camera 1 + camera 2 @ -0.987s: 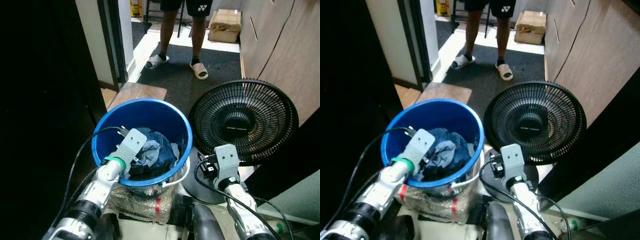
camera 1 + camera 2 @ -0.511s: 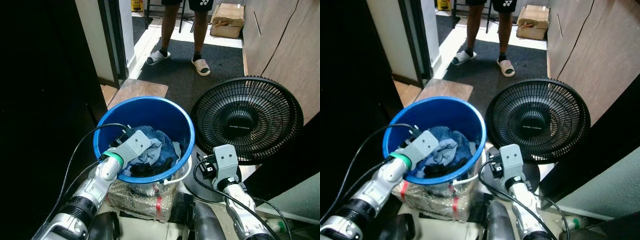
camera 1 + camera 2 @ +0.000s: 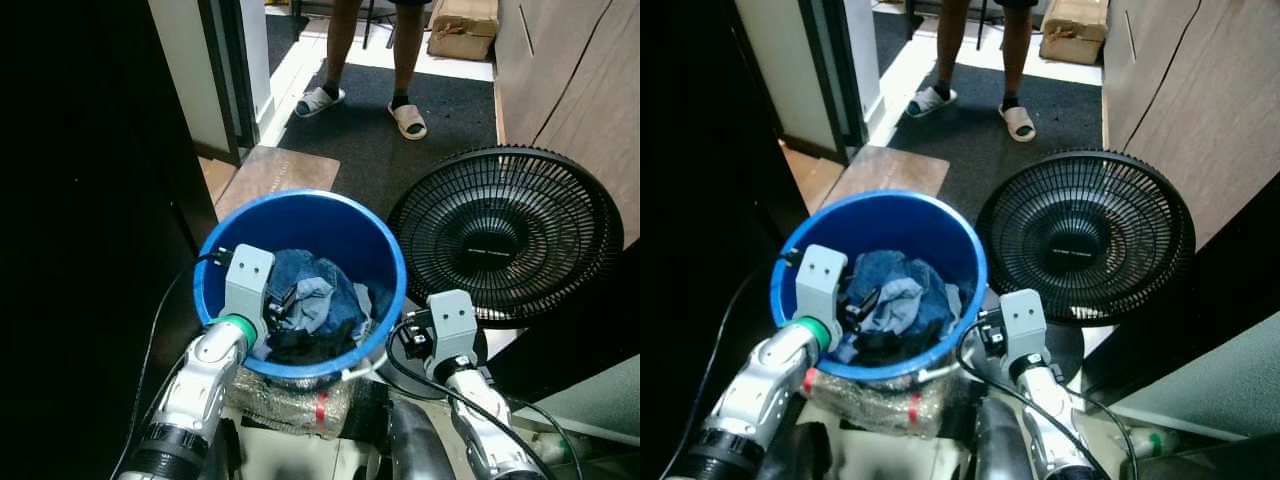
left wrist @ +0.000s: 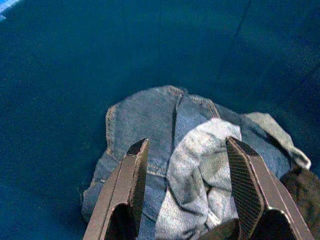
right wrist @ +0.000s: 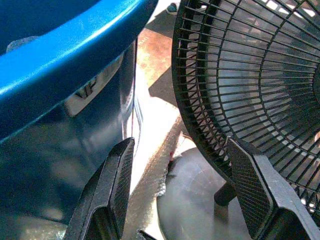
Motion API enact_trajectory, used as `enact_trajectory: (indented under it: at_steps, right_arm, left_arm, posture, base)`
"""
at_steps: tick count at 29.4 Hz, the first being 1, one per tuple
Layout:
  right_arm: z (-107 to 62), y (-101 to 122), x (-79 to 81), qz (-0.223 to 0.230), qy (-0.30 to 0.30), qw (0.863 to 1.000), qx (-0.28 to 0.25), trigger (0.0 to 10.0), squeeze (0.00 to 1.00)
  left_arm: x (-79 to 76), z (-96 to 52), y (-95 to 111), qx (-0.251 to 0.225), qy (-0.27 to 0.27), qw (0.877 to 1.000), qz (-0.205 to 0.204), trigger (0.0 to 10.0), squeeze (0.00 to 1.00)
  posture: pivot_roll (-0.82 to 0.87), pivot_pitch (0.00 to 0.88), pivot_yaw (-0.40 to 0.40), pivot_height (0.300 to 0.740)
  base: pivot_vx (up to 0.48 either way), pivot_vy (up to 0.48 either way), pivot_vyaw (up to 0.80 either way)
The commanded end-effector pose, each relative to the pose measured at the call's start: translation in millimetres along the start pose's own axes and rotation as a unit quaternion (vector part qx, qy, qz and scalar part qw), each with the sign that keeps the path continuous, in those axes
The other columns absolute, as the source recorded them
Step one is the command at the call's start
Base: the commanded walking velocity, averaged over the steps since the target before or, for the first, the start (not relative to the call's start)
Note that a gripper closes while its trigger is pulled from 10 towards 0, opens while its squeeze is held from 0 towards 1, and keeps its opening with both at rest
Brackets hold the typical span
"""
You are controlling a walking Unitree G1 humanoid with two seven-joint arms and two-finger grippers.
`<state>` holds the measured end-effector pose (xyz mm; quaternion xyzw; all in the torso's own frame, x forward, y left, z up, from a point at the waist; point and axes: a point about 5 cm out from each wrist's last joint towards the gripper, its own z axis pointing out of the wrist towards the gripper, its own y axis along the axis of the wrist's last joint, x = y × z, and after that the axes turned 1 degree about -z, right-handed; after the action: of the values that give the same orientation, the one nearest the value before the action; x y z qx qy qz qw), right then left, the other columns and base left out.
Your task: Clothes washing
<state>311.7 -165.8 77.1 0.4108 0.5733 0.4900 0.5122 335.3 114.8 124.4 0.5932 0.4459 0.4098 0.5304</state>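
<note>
Left eye view, lower left: left pincer [image 3: 283, 302] reaches inside the blue bucket [image 3: 380, 260], fingers spread wide over the denim clothes [image 3: 315, 300], gripping nothing, evidently poised to grab. Lower right: right pincer [image 5: 180, 195] hangs open, empty, beside the black fan [image 3: 510, 235].

Blue bucket [image 3: 965, 262], round, holding denim clothes [image 3: 895, 290] in blue, grey and black. Left gripper [image 3: 862, 303] reaches over the bucket's rim at 8 o'clock, black fingers above the clothes. Black floor fan [image 3: 1087, 235] stands at the bucket's 3 o'clock, just beside it. Right gripper [image 3: 992, 335] sits low between bucket and fan. Person's legs in sandals [image 3: 975, 99] at 12 o'clock, on dark carpet; cardboard box [image 3: 1074, 18] near them.
</note>
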Motion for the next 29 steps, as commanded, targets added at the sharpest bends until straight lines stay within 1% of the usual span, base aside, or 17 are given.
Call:
enact_trajectory:
  at_steps: [1,7,13,15,17,21,23,26,29]
  right_arm:
    - [-1.0,-4,4.7,0.006,0.005,1.0,0.012,10.0,0.0]
    - [-1.4,-3,4.3,0.01,0.004,1.0,0.011,10.0,0.0]
    - [-2.5,-5,2.9,0.009,0.001,1.0,0.014,10.0,0.0]
    - [-2.5,-5,2.9,0.009,0.001,1.0,0.014,10.0,0.0]
    - [-2.3,-5,2.9,0.008,0.001,1.0,0.015,10.0,0.0]
    - [-2.3,-5,2.7,0.008,0.002,1.0,0.015,10.0,0.0]
    - [-2.3,-5,2.7,0.008,0.002,1.0,0.015,10.0,0.0]
    - [-2.4,-6,1.0,0.002,-0.001,1.0,0.018,10.0,0.0]
    - [-2.5,-6,0.2,-0.001,-0.003,1.0,0.02,10.0,0.0]
  left_arm:
    - [5.9,-4.0,-13,0.024,0.014,1.0,-0.001,10.0,0.0]
    - [10.7,-7.5,-9,0.027,0.009,1.0,-0.005,10.0,0.0]
    - [1.9,-11.1,-4,0.029,-0.018,0.999,-0.031,10.0,0.0]
    - [1.9,-11.1,-4,0.029,-0.018,0.999,-0.031,10.0,0.0]
    - [-0.4,-10.3,-4,0.031,-0.021,0.999,-0.037,10.0,0.0]
    - [-1.7,-9.2,-6,0.037,-0.02,0.998,-0.038,10.0,0.0]
    - [-1.7,-9.2,-6,0.037,-0.02,0.998,-0.038,10.0,0.0]
    - [-2.2,-10.2,-8,0.043,-0.021,0.998,-0.037,10.0,0.0]
    - [-2.0,-10.7,-8,0.044,-0.02,0.998,-0.037,10.0,0.0]
  posture:
    - [0.06,0.201,0.023,0.577]
    - [0.06,0.201,0.023,0.557]
    - [0.05,0.196,0.023,0.532]
    - [0.05,0.196,0.023,0.532]
    - [0.05,0.196,0.023,0.522]
    - [0.05,0.196,0.022,0.507]
    - [0.05,0.196,0.022,0.507]
    - [0.05,0.198,0.021,0.492]
    - [0.05,0.198,0.021,0.492]
  base:
    - [0.0,0.0,0.0]
    - [0.0,0.0,0.0]
    - [0.0,0.0,0.0]
    - [0.0,0.0,0.0]
    - [0.0,0.0,0.0]
    - [0.0,0.0,0.0]
    - [0.0,0.0,0.0]
    - [0.0,0.0,0.0]
    - [0.0,0.0,0.0]
